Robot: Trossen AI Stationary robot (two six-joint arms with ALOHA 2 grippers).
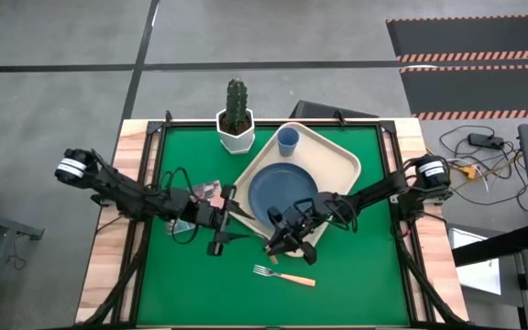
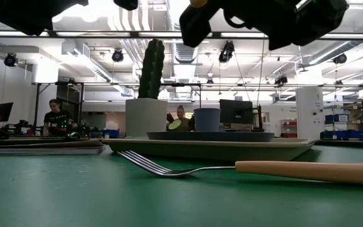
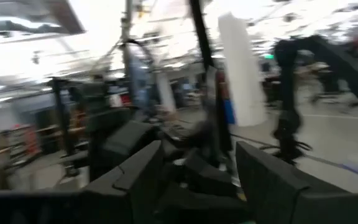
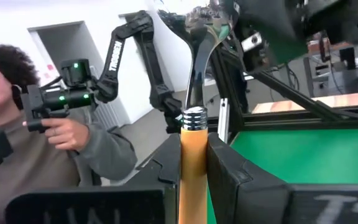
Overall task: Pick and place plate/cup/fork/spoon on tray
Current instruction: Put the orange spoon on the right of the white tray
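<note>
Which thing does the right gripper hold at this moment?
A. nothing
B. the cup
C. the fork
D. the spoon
D. In the right wrist view the right gripper is shut on the orange-tan handle of the spoon, while the fork lies on the green table and the cup stands on the tray.
</note>
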